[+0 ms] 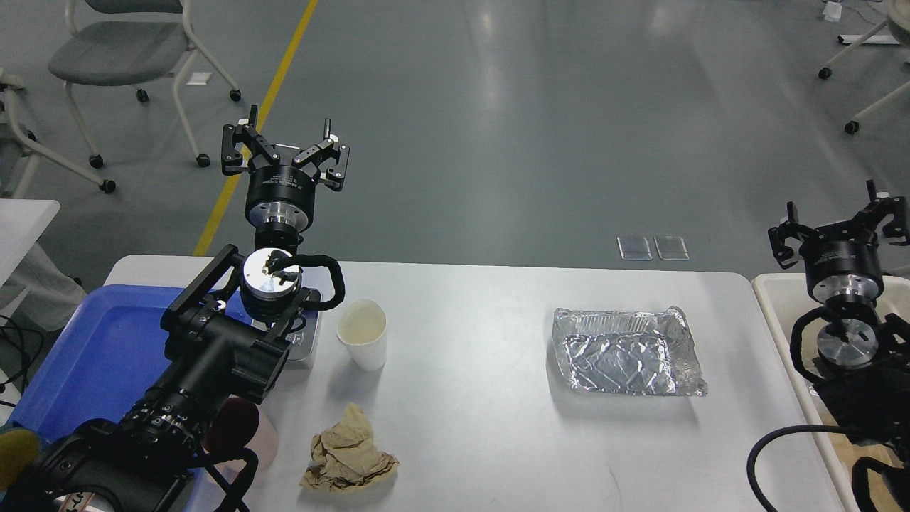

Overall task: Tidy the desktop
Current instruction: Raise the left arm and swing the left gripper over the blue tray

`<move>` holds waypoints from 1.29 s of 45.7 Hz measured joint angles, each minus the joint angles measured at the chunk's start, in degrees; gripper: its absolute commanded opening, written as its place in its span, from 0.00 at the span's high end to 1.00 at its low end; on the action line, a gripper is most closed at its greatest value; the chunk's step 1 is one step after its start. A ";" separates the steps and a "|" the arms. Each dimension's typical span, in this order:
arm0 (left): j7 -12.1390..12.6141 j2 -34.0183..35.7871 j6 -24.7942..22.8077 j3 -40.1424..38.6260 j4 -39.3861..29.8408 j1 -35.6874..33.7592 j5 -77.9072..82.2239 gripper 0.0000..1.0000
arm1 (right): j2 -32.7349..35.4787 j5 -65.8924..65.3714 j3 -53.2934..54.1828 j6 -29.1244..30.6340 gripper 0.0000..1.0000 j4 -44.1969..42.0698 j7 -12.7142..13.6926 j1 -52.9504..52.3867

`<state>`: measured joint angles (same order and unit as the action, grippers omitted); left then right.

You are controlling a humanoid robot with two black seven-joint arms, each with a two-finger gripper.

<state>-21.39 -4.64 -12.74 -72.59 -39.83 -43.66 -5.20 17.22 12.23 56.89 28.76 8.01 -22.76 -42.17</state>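
Crumpled brown paper (348,459) at near edge of white desktop (483,427), paper cup (363,333) upright just beyond it, crushed foil tray (625,352) to the right, well apart. Blue tray (99,355) at left end, cream bin (782,320) at right. Left gripper (284,153) raised beyond far edge, fingers spread wide, holding nothing. Right gripper (839,227) above bin, likewise spread, empty

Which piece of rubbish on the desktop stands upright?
The paper cup, standing open end up near the left arm. The foil tray and brown paper wad lie crumpled.
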 measured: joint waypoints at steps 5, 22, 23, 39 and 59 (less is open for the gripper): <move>-0.01 0.04 0.00 -0.17 0.02 -0.26 0.02 0.02 | -0.05 0.00 -0.02 -0.04 0.00 0.00 0.00 -0.10; -0.40 -0.35 -0.87 -1.27 0.02 0.06 0.02 0.02 | -0.03 -0.35 -0.17 -0.19 0.00 0.09 0.32 -0.21; -0.56 -0.35 -0.96 -1.31 0.02 0.06 0.02 0.02 | -0.01 -0.38 -0.18 -0.19 0.00 0.09 0.33 -0.21; -1.70 4.50 -2.39 7.40 -0.15 0.45 1.83 0.03 | 0.05 -0.48 -0.35 -0.20 0.00 -0.18 0.35 0.20; -4.68 5.57 0.90 13.46 -0.54 -1.76 11.24 0.02 | -0.16 -0.54 -0.42 -0.20 0.00 -0.04 0.27 -0.09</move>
<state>-26.07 0.92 -11.84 -59.13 -40.37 -45.42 6.05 17.05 11.69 56.47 28.56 7.97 -22.50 -42.26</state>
